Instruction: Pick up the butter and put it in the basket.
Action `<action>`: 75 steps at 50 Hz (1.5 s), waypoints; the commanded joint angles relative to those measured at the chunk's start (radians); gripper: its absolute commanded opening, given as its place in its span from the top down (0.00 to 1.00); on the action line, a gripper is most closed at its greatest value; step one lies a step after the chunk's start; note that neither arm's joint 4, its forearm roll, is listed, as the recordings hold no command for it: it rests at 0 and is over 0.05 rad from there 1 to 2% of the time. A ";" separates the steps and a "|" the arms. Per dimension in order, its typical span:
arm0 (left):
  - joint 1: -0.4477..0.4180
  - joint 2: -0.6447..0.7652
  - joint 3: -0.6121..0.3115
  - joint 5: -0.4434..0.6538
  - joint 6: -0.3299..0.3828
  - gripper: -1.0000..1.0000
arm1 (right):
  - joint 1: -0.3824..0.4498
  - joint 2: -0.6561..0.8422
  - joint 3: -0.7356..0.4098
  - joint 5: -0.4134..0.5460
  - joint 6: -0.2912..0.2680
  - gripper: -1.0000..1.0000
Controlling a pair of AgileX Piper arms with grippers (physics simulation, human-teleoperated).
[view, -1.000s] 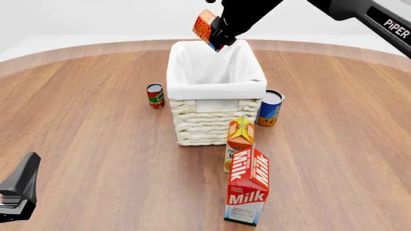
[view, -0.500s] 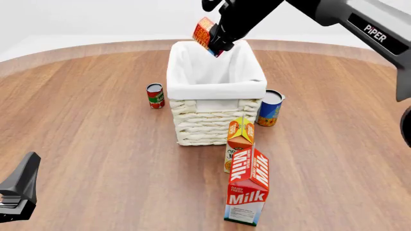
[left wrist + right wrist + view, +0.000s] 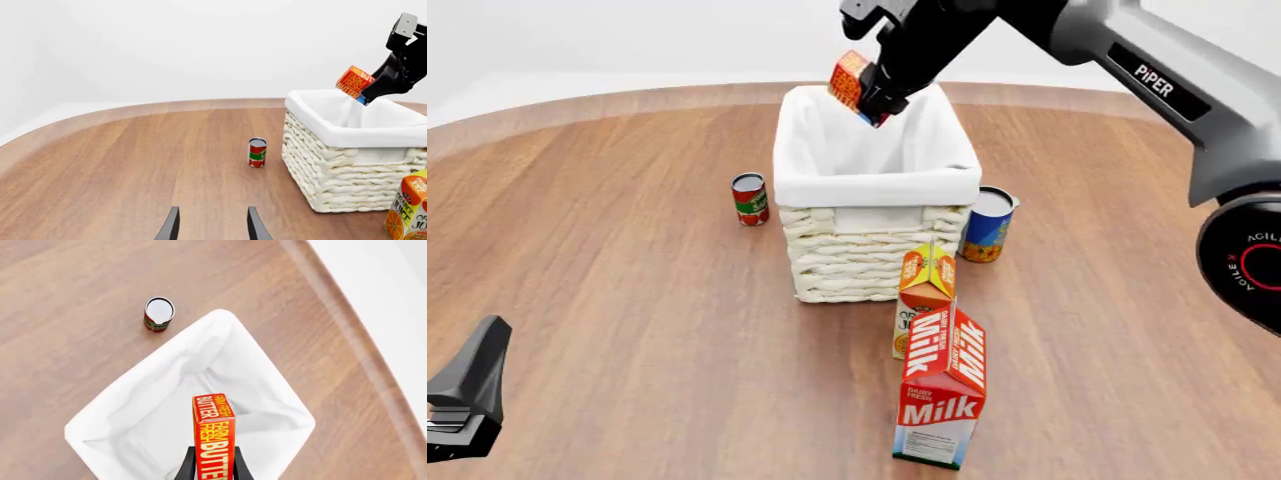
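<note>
Nearest, the left gripper [image 3: 211, 227] hangs low over the desk [image 3: 627, 280] with jaws spread and empty, well apart from the basket [image 3: 874, 215]. Farther off, the right gripper [image 3: 878, 92] clamps the butter [image 3: 851, 80] at one end, its long axis running straight out from the jaws, held above the basket's opening. Release looks near; it should first come down toward the liner.

your small flat orange-red butter box [image 3: 854, 82] with yellow lettering hangs tilted in the air above the far end of the large cream-white woven wicker basket [image 3: 873, 262], upright on the table, white cloth liner folded over its rim.
</note>
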 commanded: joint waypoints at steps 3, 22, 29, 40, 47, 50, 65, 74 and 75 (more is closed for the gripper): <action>0.000 0.000 0.000 0.000 0.000 0.00 | 0.000 0.019 -0.037 0.000 0.010 1.00; 0.000 0.000 0.000 0.000 0.000 0.00 | -0.029 0.089 -0.116 0.031 -0.011 1.00; 0.000 0.000 0.000 0.000 0.000 0.00 | -0.031 0.109 -0.133 0.035 -0.011 1.00; 0.000 0.000 0.000 0.000 0.000 0.00 | -0.029 0.131 -0.146 0.035 -0.014 1.00; 0.000 0.000 0.000 0.000 0.000 0.00 | -0.025 0.141 -0.143 0.028 -0.012 1.00; 0.000 0.000 0.000 0.000 0.000 0.00 | -0.024 0.144 -0.147 0.029 -0.011 1.00; 0.000 0.000 0.000 0.000 0.000 0.00 | -0.021 0.154 -0.145 0.023 -0.010 1.00; 0.000 0.000 0.000 0.000 0.000 0.00 | -0.012 0.141 -0.115 0.012 -0.004 1.00; 0.000 0.000 0.000 0.000 0.000 0.00 | -0.012 0.144 -0.118 0.010 -0.004 1.00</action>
